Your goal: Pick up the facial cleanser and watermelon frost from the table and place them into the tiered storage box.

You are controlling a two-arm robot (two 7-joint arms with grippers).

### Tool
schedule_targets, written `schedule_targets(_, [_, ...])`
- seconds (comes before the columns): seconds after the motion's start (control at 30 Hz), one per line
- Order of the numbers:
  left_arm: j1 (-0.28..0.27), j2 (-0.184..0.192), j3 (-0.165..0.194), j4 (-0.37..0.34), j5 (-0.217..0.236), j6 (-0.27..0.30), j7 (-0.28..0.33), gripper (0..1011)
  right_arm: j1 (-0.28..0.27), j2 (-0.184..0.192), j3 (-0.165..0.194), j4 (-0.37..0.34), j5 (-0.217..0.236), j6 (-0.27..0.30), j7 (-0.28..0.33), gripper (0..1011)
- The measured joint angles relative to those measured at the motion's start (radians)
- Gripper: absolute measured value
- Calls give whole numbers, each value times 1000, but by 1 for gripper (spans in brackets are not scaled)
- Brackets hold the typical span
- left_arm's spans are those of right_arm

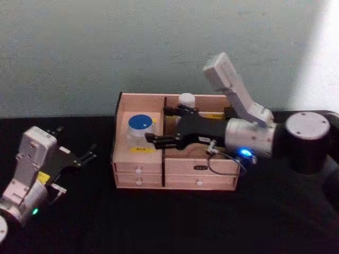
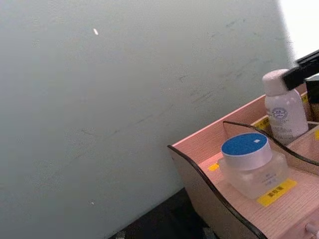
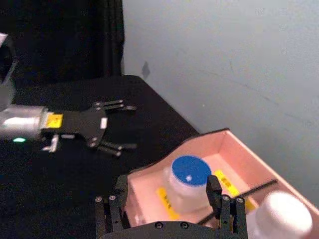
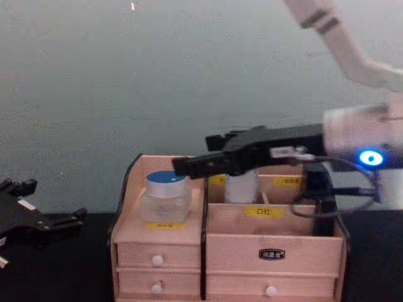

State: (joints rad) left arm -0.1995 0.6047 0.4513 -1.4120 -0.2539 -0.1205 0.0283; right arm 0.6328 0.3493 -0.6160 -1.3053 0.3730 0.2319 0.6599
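The tiered storage box (image 1: 139, 170) stands mid-table. The watermelon frost (image 1: 140, 126), a clear jar with a blue lid, sits in its left compartment (image 2: 251, 162) (image 4: 165, 195). Upright in the back compartment right of the divider is the white facial cleanser (image 1: 186, 99) (image 2: 284, 112), its cap (image 3: 279, 216) beside my right fingers. My right gripper (image 1: 159, 125) hovers open over the box with nothing between its fingers (image 3: 164, 204) (image 4: 194, 154). My left gripper (image 1: 78, 143) rests open left of the box, above the table.
A black cloth covers the table (image 1: 175, 222) all round the box. A pale wall (image 1: 159, 47) rises close behind it. My left gripper (image 3: 130, 127) (image 4: 47, 201) sits about a hand's width from the box's left side.
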Motion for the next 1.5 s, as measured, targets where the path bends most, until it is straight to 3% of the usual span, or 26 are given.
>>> schedule_targets(0.43, [0,0,0,0,0,0,0,1001,-172,185,75,-188,105,0,-16,1000])
schedule_targets(0.67, [0,0,0,0,0,0,0,1001,-244,253,119,-229,143,-11,-64,1000])
schedule_targets(0.77, [0,0,0,0,0,0,0,1002,-267,265,138,-239,150,-22,-92,1000])
schedule_targets(1.03, [0,0,0,0,0,0,0,1001,-325,252,212,-256,138,-78,-227,1000])
schedule_targets(1.13, [0,0,0,0,0,0,0,1001,-341,226,240,-250,111,-92,-299,1002])
schedule_targets(1.33, [0,0,0,0,0,0,0,1001,-351,181,261,-220,60,-102,-401,1000])
schedule_targets(1.5, [0,0,0,0,0,0,0,1001,-358,122,277,-175,-4,-141,-515,1000])
